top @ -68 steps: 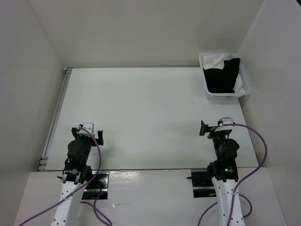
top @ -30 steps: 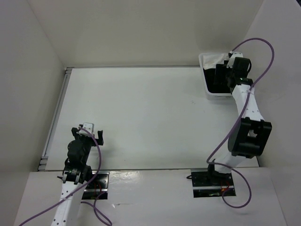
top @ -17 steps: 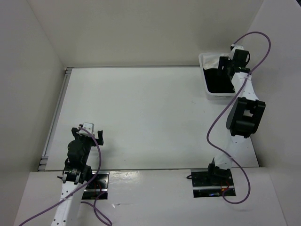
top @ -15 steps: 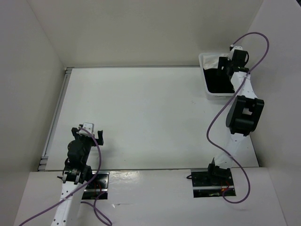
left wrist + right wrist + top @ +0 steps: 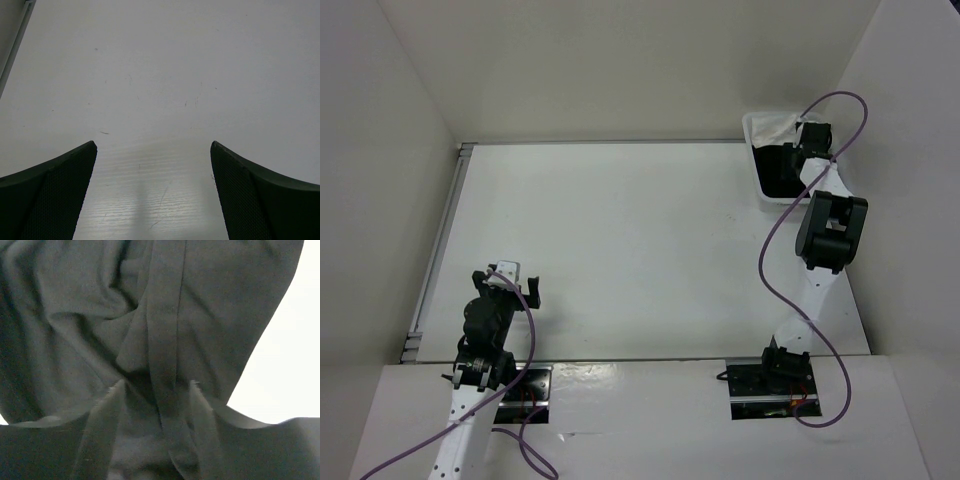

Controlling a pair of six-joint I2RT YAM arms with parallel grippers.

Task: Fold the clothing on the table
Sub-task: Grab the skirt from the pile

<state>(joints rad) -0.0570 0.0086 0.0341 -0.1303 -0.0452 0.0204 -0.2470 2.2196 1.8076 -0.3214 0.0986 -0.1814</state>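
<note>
While inside the far-right bin [image 5: 750,140], straddles a ridge of clothing [image 5: 100,315] with right gripper [image 5: 155,387], likely to lift it; cannot tell whether pinched; left gripper [image 5: 152,145] spread, idle near-left over table [image 5: 620,230].

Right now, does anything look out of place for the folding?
Yes. The black clothing lies crumpled in the white bin at the far right corner of the table, beside a white cloth, not spread flat. The right pincer is down in it, a fold between its fingers.
</note>
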